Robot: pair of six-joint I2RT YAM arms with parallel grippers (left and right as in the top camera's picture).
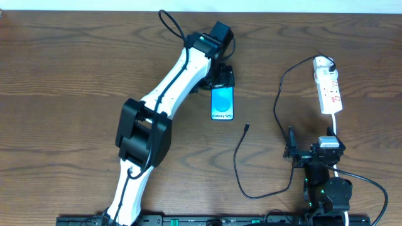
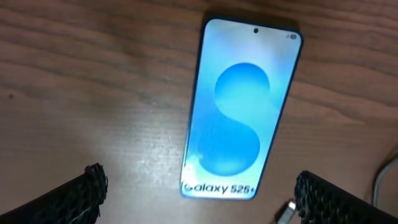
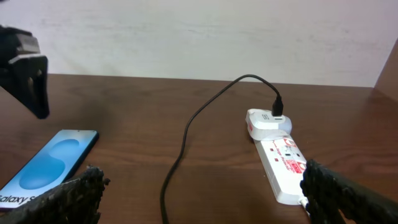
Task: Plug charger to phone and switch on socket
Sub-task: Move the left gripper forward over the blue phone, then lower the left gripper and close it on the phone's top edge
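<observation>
The black ribbed fingers (image 2: 92, 194) of the left tool (image 1: 221, 76) fill the lower corners of the left wrist view. They stand wide apart and grip nothing. The left tool hangs above the phone (image 2: 239, 109). The phone lies flat on the desk (image 1: 63, 75), near its middle, with the blue screen lit and facing up.

The right tool (image 3: 208, 199) is likewise spread, with nothing between its fingers. It hangs above the near right of the desk.

The socket (image 3: 283, 158) lies along the right side of the desk, well apart from the phone. A white adapter (image 3: 267, 119) occupies its far end. The charger (image 1: 237, 164) runs from this adapter in a loose loop across the desk. Its plug tip (image 1: 247, 127) rests on the desk near the phone's text end, not touching it.
</observation>
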